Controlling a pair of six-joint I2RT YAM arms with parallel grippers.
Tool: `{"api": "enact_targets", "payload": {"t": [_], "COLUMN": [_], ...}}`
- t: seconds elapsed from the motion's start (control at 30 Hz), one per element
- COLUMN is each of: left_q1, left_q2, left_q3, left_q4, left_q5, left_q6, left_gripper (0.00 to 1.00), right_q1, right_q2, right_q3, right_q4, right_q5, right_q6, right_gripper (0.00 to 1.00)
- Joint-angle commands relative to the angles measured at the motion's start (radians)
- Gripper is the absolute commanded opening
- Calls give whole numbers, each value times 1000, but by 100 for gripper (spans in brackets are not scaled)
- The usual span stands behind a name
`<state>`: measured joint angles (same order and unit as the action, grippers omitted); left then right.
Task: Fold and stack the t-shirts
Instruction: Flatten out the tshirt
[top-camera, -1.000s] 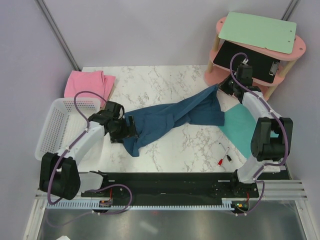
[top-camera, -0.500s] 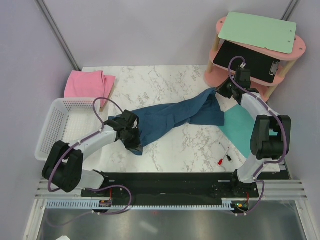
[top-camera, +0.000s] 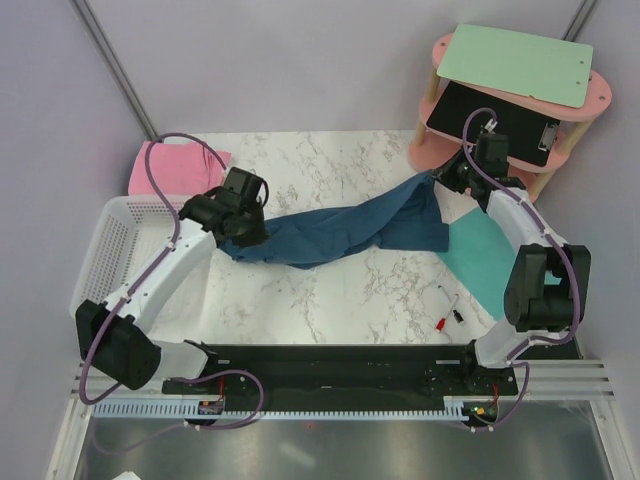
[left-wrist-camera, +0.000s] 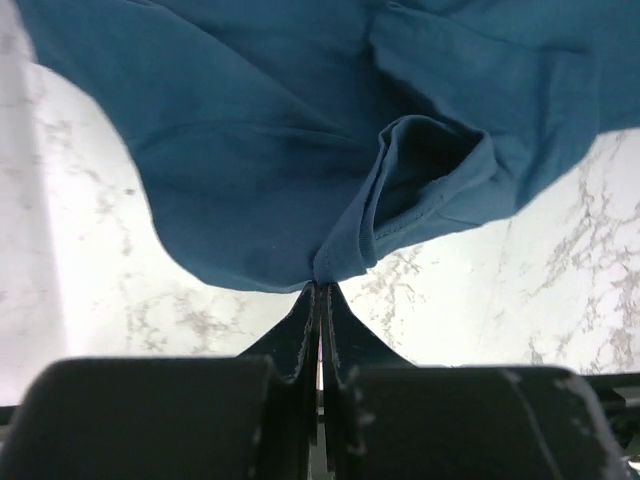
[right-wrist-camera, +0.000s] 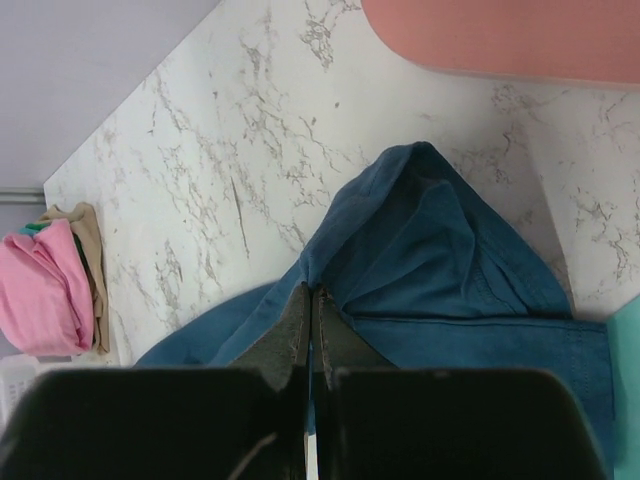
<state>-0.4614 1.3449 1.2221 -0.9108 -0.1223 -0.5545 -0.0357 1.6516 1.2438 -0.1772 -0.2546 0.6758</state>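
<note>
- Pinching teal t-shirt (top-camera: 330, 232) edge tight in left gripper (left-wrist-camera: 320, 288), centre-left.
- Clamping its far end in right gripper (right-wrist-camera: 310, 293), upper right.
- Leaving pink t-shirt (top-camera: 168, 166) at upper left of desk (top-camera: 330, 160).

1 teal-blue tee (top-camera: 340, 232) stretched, rumpled, diag. across table (top-camera: 330, 295) ctr; 1 pink tee (top-camera: 172, 166) at far-L corner.

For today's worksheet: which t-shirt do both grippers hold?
The dark teal-blue t-shirt, pinched by left gripper and right gripper; the pink t-shirt lies apart.
</note>
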Motion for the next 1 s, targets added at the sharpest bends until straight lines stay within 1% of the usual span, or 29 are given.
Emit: {"api": "enact_targets", "payload": {"t": [0.0,0.2,0.3,0.37,0.5,0.57,0.6,0.63,0.7,0.8,0.97], "left_q1": [53,148,152,153,150,150,152,150,150,152,152], "left_q2": [-24,-36,-68,-99,-187,-254,-277,-330,-380,-421,-403], "left_q3": [69,143,223,247,189,119,78,62,47,92,217], "left_q4": [-141,-148,-146,-129,-128,-131,-132,-131,-134,-138,-160], "left_q5": [-115,-131,-129,-82,-22,10,18,18,4,-7,-10], "left_q6": [96,125,142,154,145,142,139,134,125,133,171], "left_gripper": [2,2,2,2,2,2,2,2,2,2,2], "right_q1": [-3,-4,-6,-6,-6,-9,-10,-12,-12,-12,-12], "right_q2": [-53,-94,-134,-160,-261,-303,-349,-369,-416,-452,-483], "right_q3": [13,17,17,2,-62,-118,-135,-158,-167,-155,-96], "right_q4": [-2,-10,-13,-16,-25,-30,-36,-36,-44,-50,-59], "right_q5": [-20,-25,-37,-47,-48,-48,-45,-44,-40,-51,-104], "right_q6": [-12,-12,-13,-13,-16,-21,-22,-24,-36,-41,-41], "right_gripper": [0,0,0,0,0,0,0,0,0,0,0]}}
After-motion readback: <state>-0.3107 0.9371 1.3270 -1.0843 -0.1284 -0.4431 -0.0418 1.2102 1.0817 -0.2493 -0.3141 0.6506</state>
